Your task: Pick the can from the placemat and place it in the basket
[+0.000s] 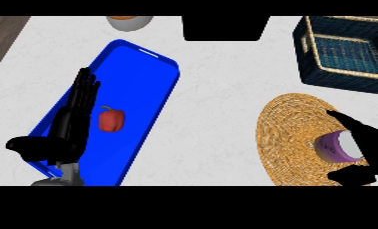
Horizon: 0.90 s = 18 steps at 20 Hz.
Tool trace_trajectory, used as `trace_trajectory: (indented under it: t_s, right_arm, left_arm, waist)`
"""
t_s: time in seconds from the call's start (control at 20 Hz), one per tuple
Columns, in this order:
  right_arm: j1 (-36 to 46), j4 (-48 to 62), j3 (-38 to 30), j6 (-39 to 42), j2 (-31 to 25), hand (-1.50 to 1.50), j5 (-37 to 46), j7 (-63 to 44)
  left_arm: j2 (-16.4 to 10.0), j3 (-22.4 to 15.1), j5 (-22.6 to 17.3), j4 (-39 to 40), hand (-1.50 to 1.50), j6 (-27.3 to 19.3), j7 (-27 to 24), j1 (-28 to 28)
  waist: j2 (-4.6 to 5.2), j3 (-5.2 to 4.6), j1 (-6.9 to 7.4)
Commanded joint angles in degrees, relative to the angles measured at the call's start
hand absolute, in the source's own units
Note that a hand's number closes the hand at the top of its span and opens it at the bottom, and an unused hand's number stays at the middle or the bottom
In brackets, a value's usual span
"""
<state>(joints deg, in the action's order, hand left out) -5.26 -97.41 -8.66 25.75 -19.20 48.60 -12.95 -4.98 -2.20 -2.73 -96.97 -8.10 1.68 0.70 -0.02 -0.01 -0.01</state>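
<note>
Right hand curls round the can on the placemat; left hand spread.

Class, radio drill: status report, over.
Left hand open, resting over blue tray. Right hand curled round can on placemat. Nothing between can and basket.

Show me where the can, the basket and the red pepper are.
can (pixel 336 145), head view, its pale top.
basket (pixel 303 53), head view, its left wall.
red pepper (pixel 111 120), head view, its body's middle.
</note>
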Motion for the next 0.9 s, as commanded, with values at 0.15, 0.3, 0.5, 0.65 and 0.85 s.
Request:
trace_trajectory:
  t_s: [0.15,0.3,0.5,0.65,0.85]
  right_arm:
    - [0.8,5.0,6.1,-2.9,-1.3,1.50,6.7,5.7]
    - [0.3,6.9,3.6,-3.1,-2.5,1.50,5.5,9.7]
    - [1.5,8.5,7.8,-6.9,0.0,1.50,10.9,7.9]
    - [7.8,8.7,11.6,-4.5,3.4,1.50,12.8,3.0]
    - [19.4,19.6,17.1,-8.1,11.7,1.50,18.6,-3.0]
  left_arm:
    - [0.8,0.7,0.4,3.4,0.00,0.1,-0.8,2.9]
    - [1.2,0.4,1.3,1.3,0.00,-0.1,-1.4,0.4]
    - [0.8,0.9,0.4,2.8,0.00,1.3,-1.4,0.8]
    - [1.4,-0.3,0.9,0.7,0.00,1.3,-2.3,-1.8]
    - [1.7,-1.5,1.1,1.1,0.00,1.8,-1.4,0.8]
  waist:
    - [0.10,0.02,0.09]
    - [0.01,0.02,0.03]
    - [0.03,0.02,0.13]
    - [0.09,0.01,0.72]
    - [0.79,0.10,3.72]
